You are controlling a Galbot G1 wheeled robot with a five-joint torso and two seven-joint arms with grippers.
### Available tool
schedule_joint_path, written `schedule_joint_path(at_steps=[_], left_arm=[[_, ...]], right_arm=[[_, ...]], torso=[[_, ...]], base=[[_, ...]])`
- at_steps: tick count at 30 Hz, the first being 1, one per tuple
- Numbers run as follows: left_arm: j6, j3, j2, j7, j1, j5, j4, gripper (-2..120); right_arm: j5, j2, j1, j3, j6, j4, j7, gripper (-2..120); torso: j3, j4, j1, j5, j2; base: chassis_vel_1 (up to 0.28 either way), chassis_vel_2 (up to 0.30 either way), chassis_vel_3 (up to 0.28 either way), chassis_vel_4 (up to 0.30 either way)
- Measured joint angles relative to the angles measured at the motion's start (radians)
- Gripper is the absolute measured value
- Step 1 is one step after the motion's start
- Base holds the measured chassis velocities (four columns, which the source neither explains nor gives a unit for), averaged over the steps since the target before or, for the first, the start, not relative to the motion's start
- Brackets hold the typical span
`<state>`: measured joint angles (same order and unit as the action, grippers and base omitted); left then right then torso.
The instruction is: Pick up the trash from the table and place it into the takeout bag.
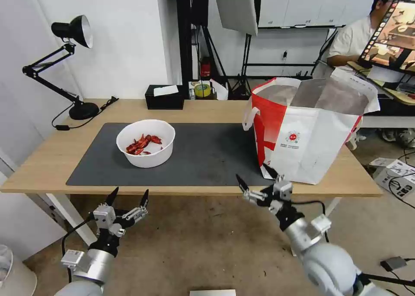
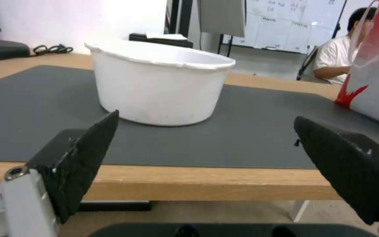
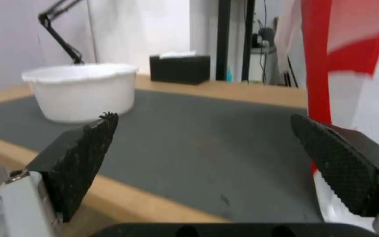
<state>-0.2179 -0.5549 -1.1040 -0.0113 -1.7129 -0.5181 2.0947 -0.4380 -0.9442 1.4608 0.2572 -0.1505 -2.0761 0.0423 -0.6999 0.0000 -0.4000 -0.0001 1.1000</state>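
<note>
Looking at the table [image 1: 56, 157] w/ my head cam, using the dark grey mat [image 1: 203, 157] as landmark. White bowl [image 1: 146, 143] sits upright on the mat's left half, red shells inside, nothing touching it. Takeout bag [image 1: 311, 136] stands open at the mat's right end, base partly on the mat, foil lining showing, white handle hanging on its mat-facing side. Black tissue box [image 1: 164, 97] is beyond the mat's far edge, on bare wood; desk lamp [image 1: 71, 66] off the mat's far-left corner.

Left gripper [image 1: 128, 196] hangs below and short of the mat's near edge, roughly in line w/ the bowl, fingers spread wide, holding nothing. Left wrist cam sees the bowl [image 2: 159, 85] dead ahead betw. the pads.

Right gripper [image 1: 256, 178] is at the mat's near-right corner, just beside the bag's bottom, fingers also apart and empty. Right wrist cam has the bag [image 3: 356, 65] close by one finger.
</note>
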Motion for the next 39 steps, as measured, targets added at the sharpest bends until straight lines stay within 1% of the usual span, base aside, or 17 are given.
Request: schedule_joint_path(at_steps=[9,14,29,32,35,36,39], left_arm=[[0.000,-0.001,0.002,0.000,0.002,-0.002,-0.002,100],[-0.001,-0.001,0.002,0.000,0.001,-0.002,-0.004,100],[-0.003,0.002,-0.002,0.000,0.002,-0.001,-0.007,100],[0.003,-0.009,0.018,-0.003,0.021,-0.022,0.001,100],[0.046,-0.033,0.079,-0.030,0.095,-0.099,0.012,100],[0.046,-0.033,0.079,-0.030,0.095,-0.099,0.012,100],[0.092,-0.037,0.160,-0.067,0.176,-0.175,0.014,100]], right_arm=[[0.062,-0.034,0.045,-0.004,-0.015,0.045,0.027,100],[0.113,-0.057,0.058,-0.006,-0.012,0.058,0.078,100],[0.133,-0.067,0.082,-0.007,-0.006,0.058,0.095,100],[0.133,-0.067,0.082,-0.008,-0.006,0.058,0.095,100],[0.133,-0.067,0.081,-0.008,-0.006,0.058,0.095,100],[0.133,-0.067,0.081,-0.008,-0.006,0.058,0.095,100],[0.132,-0.067,0.081,-0.008,-0.006,0.057,0.095,100]], torso=[[0.000,0.0000,0.000,0.0000,0.000],[0.000,0.0000,0.000,0.0000,0.000],[0.000,0.0001,0.000,-0.0001,0.000],[0.000,0.0003,0.000,0.0000,0.000],[0.000,0.0001,0.000,0.0000,0.000],[0.000,0.0001,0.000,0.0000,0.000],[0.000,-0.0003,0.000,-0.0001,0.000]], base=[[0.000,0.000,0.000,0.000],[0.000,0.000,0.000,0.000],[0.000,0.000,0.000,0.000],[0.000,0.000,0.000,0.000],[0.000,0.000,0.000,0.000],[0.000,0.000,0.000,0.000],[0.000,0.000,0.000,0.000]])
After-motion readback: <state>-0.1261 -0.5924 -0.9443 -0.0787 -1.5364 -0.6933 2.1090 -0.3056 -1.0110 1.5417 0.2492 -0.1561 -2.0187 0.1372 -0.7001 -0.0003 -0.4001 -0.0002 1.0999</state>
